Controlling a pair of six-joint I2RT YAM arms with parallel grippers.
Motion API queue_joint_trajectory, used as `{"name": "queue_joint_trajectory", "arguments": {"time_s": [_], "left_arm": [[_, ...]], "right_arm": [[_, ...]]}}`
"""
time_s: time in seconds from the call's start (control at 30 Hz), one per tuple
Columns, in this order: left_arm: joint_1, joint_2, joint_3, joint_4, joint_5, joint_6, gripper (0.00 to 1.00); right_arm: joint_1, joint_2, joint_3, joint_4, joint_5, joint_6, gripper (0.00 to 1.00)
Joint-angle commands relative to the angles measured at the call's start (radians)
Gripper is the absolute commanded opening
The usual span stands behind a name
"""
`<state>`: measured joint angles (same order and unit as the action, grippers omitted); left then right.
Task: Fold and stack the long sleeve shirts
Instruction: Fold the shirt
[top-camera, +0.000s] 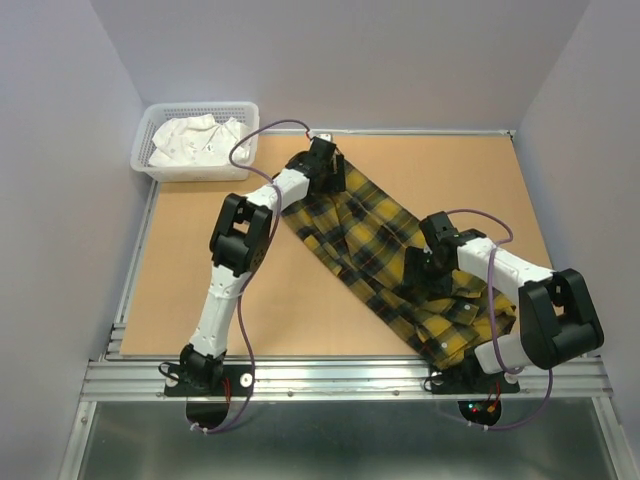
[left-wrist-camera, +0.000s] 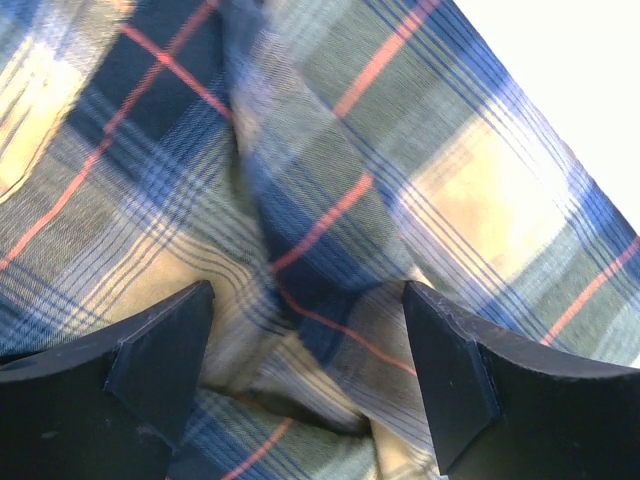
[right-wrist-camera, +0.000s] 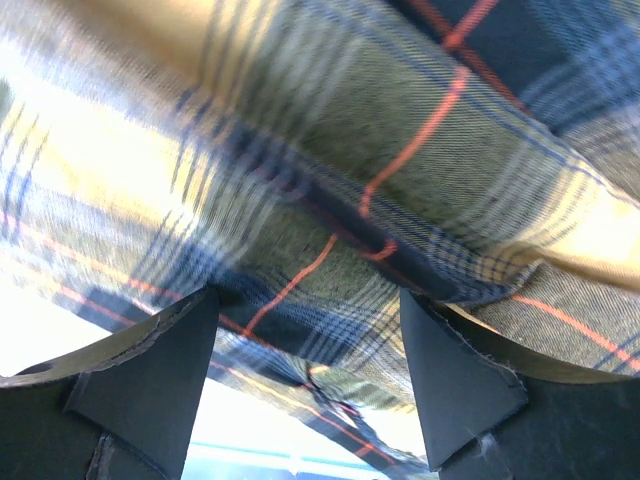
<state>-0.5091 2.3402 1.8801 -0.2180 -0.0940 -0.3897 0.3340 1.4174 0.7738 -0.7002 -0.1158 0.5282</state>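
Clearly the folding has barely begun: the yellow plaid shirt lies as a long rumpled band running diagonally over the desk, from the upper centre of the overhead frame down to the lower right, where its end bunches up near the desk's front edge. No neat fold lines show, no sleeve can be told apart from the body, and nothing like a stack stands anywhere on the desk. The left end effector sits at the band's upper end; its wrist view shows both fingers spread wide with wrinkled cloth lying between and beneath them, so it is open and grips nothing. The right end effector hovers over the lower half of the band, likewise open, with blurred plaid close to its camera. A white basket in the upper left corner holds pale garments that look unfolded. By my judgement the shirt must first be spread flat, then folded and set down; nearly all the work remains.
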Motion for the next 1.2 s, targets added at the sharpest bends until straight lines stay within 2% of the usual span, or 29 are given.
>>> {"name": "queue_joint_trajectory", "arguments": {"time_s": [0.0, 0.07, 0.17, 0.37, 0.57, 0.7, 0.73, 0.77, 0.9, 1.03, 1.17], "left_arm": [[-0.002, 0.131, 0.215, -0.078, 0.053, 0.069, 0.89], [0.003, 0.195, 0.328, -0.092, 0.045, 0.074, 0.88], [0.035, 0.257, 0.407, -0.054, 0.062, 0.04, 0.88], [0.155, 0.275, 0.404, 0.068, 0.16, -0.109, 0.88], [0.199, 0.194, 0.384, 0.144, 0.183, -0.086, 0.91], [0.181, 0.027, 0.233, 0.166, 0.211, -0.049, 0.93], [0.164, -0.058, 0.193, 0.17, 0.191, -0.044, 0.93], [0.155, -0.103, 0.104, 0.173, 0.172, -0.044, 0.93], [0.084, -0.276, -0.092, 0.131, 0.088, -0.099, 0.93], [-0.009, -0.357, -0.223, 0.039, -0.025, -0.141, 0.92], [-0.063, -0.348, -0.318, -0.006, -0.036, -0.195, 0.9]], "right_arm": [[0.005, -0.014, 0.025, -0.015, -0.089, -0.028, 0.78], [0.011, -0.002, 0.035, -0.002, -0.146, -0.04, 0.78], [0.028, 0.028, 0.062, 0.027, -0.209, -0.053, 0.78], [0.103, 0.124, 0.157, 0.064, -0.228, -0.05, 0.77], [0.119, 0.112, 0.28, 0.058, -0.187, -0.074, 0.78], [0.119, 0.051, 0.328, 0.019, -0.07, -0.137, 0.78], [0.117, 0.023, 0.332, -0.002, -0.041, -0.145, 0.78], [0.117, 0.011, 0.334, -0.008, 0.012, -0.151, 0.77], [0.112, -0.038, 0.308, -0.051, 0.085, -0.181, 0.73], [0.109, -0.072, 0.243, -0.065, 0.085, -0.163, 0.59], [0.109, -0.094, 0.174, -0.065, 0.073, -0.14, 0.52]]}}
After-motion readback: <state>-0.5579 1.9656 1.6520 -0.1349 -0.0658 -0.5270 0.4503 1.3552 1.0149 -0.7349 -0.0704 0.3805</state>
